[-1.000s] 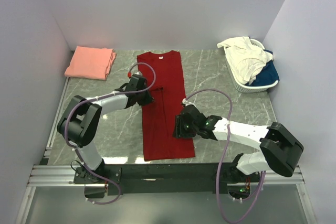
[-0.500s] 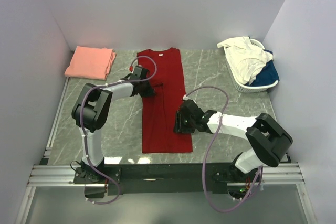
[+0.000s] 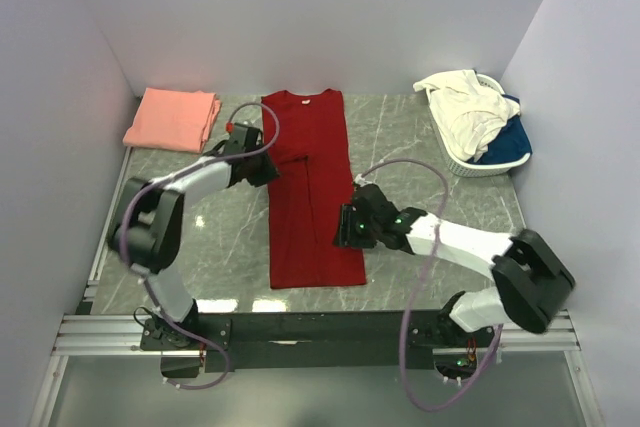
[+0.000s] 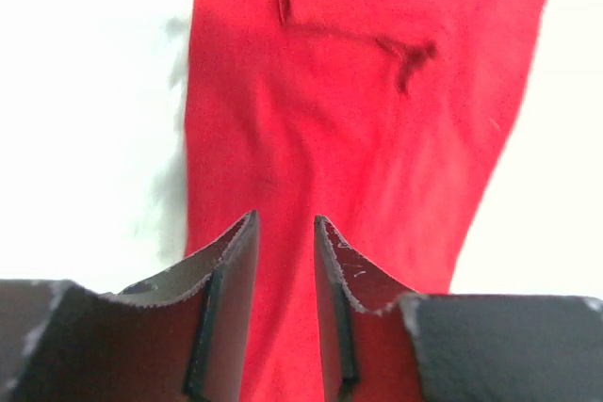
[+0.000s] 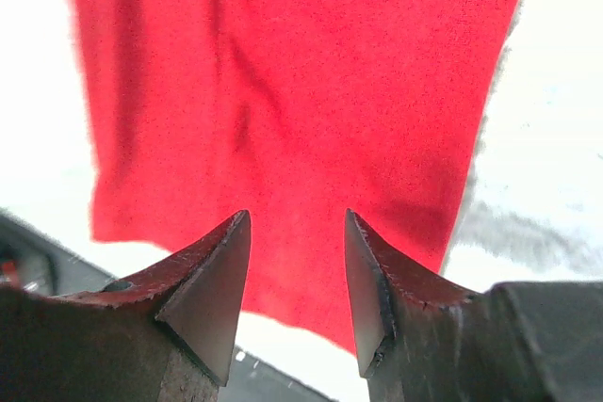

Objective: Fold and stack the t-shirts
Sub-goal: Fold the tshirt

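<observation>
Table: red tee, maybe-folded pink tee.

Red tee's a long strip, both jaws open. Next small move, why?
Probably bring both grippers to the near hem corners of the red t-shirt and pinch, for a crosswise fold: it lies as a narrow strip, with left gripper and right gripper open at its side edges, empty.

Place: robot lab cell | Evidence: marbled surface is enclosed by plain white walls, edged by aluminium rail
</observation>
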Action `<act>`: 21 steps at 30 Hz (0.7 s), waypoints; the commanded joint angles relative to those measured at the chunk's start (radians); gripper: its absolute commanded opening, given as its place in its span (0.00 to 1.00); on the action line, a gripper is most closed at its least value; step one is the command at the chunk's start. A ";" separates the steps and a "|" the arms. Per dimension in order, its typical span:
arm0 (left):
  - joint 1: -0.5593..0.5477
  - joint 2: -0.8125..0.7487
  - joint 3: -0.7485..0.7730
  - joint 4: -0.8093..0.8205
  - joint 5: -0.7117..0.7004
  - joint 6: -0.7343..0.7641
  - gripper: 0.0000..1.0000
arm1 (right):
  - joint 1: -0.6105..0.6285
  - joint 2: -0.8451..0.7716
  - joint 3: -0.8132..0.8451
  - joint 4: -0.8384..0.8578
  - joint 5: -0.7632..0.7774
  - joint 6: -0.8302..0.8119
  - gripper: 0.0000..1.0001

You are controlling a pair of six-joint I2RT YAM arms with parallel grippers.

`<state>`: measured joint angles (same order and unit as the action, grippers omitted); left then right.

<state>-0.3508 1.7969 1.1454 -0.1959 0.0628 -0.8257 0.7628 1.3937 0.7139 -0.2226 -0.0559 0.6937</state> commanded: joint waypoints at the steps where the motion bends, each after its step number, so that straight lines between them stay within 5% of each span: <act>1: -0.005 -0.212 -0.107 -0.010 -0.014 -0.015 0.36 | -0.006 -0.137 -0.046 -0.032 -0.013 0.015 0.52; 10: -0.085 -0.611 -0.504 -0.117 -0.060 -0.150 0.31 | -0.005 -0.294 -0.221 -0.043 -0.056 0.070 0.52; 21: -0.260 -0.904 -0.730 -0.214 -0.144 -0.395 0.31 | -0.003 -0.372 -0.318 -0.032 -0.099 0.107 0.52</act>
<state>-0.5705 0.9390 0.4381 -0.3962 -0.0505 -1.1301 0.7612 1.0359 0.4122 -0.2775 -0.1329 0.7815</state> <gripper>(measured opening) 0.306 0.521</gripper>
